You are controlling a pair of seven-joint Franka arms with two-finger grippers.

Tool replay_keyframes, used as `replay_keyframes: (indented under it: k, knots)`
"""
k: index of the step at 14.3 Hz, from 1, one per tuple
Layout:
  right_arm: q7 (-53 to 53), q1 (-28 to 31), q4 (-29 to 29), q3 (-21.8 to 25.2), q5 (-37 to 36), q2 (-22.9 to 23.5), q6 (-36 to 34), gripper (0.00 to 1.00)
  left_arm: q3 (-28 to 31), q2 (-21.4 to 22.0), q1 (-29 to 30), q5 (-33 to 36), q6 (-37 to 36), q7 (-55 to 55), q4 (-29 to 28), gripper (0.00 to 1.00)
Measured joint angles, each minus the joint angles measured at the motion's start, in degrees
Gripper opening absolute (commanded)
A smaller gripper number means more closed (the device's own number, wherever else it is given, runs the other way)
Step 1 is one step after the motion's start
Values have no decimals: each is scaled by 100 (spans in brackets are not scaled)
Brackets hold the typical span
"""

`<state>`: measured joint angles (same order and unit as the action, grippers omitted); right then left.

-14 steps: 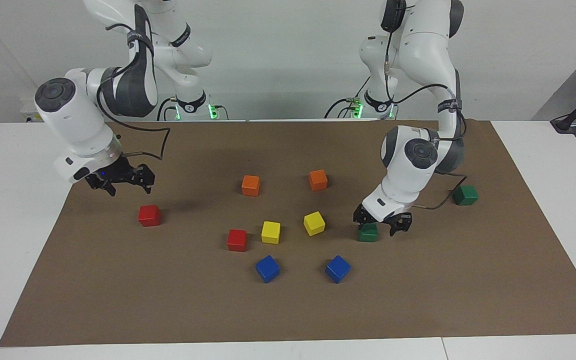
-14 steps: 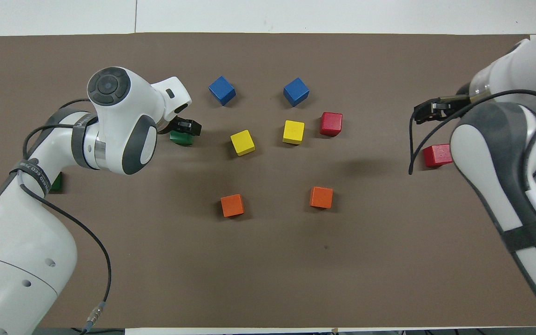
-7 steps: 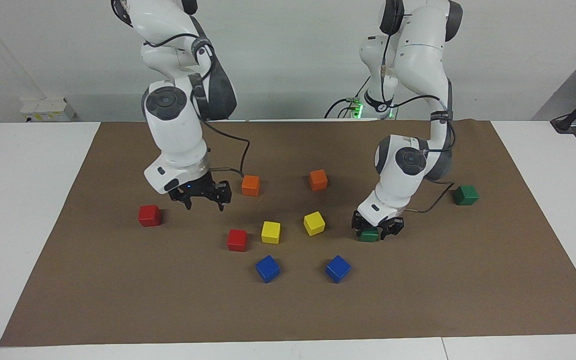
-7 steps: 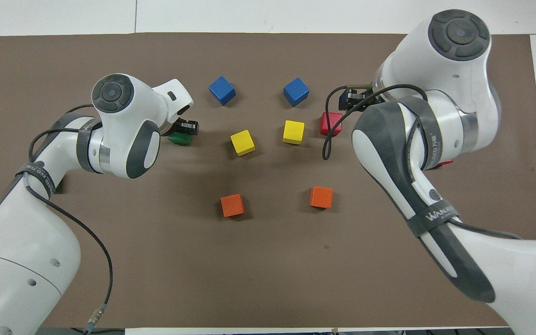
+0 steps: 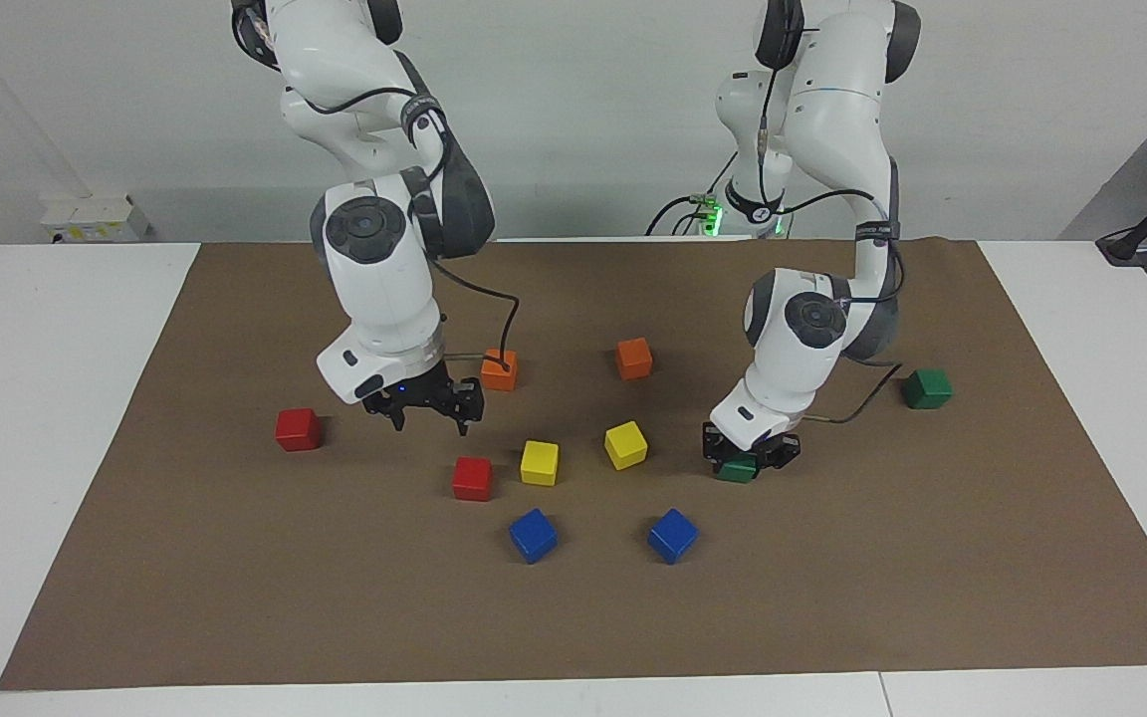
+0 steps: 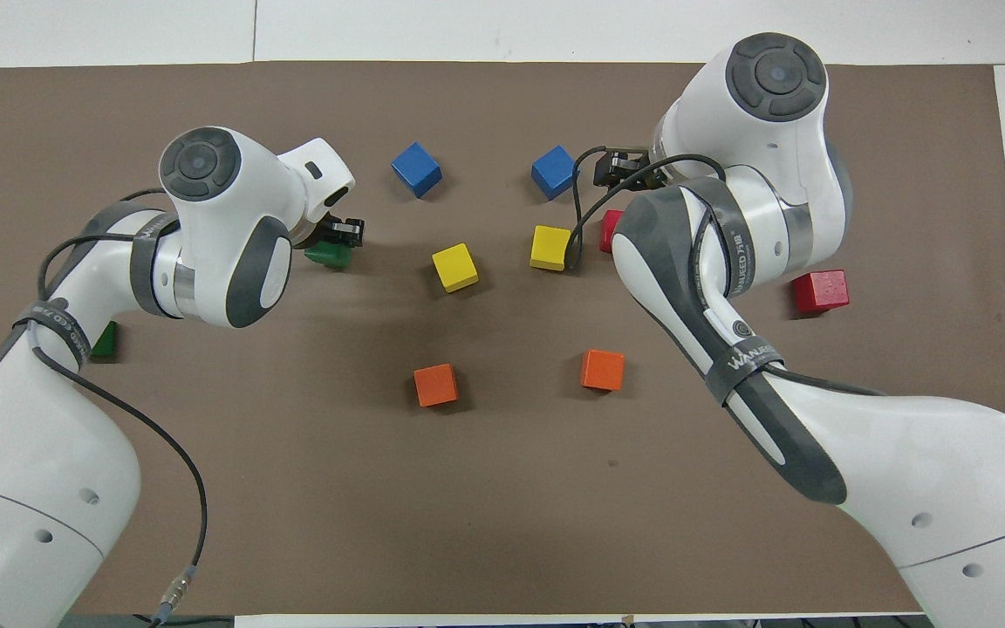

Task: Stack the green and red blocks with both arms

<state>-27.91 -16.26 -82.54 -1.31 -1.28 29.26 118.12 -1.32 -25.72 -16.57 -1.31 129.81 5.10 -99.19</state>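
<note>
Left tool (image 5: pixel 750 453) clamped on green cube (image 5: pixel 736 469), low over brown mat (image 5: pixel 832 578). Right tool (image 5: pixel 427 410) spread wide, empty, above red cube (image 5: pixel 472 478) beside yellow cube (image 5: pixel 539 463).

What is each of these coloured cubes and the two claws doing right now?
Left gripper: shut on a green block.
Held green block: low at the mat, clamped.
Second green block: loose on the mat, by the left arm's forearm.
Right gripper: open, raised over the mat near a red block.
Red blocks and: loose, unstacked.
Orange, yellow and blue cubes: loose, untouched.
</note>
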Motion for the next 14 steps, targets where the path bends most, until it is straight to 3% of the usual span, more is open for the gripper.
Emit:
replay_keyframes:
  k: [3,7,11,14]
  knots:
    - [-183,-26,1,-1,8,151,238,97,43,520,426,10,-760,-227,158,0]
    - [-317,-44,0,0,8,309,458,97,74,1222,1464,17,-1566,-1586,90,0]
    - [-320,-61,-114,-1,9,423,754,97,84,1428,2548,18,-1559,-3002,-408,0]
    - [-320,-168,-489,-3,9,445,1129,98,85,1617,3008,18,-940,-3314,-1114,0]
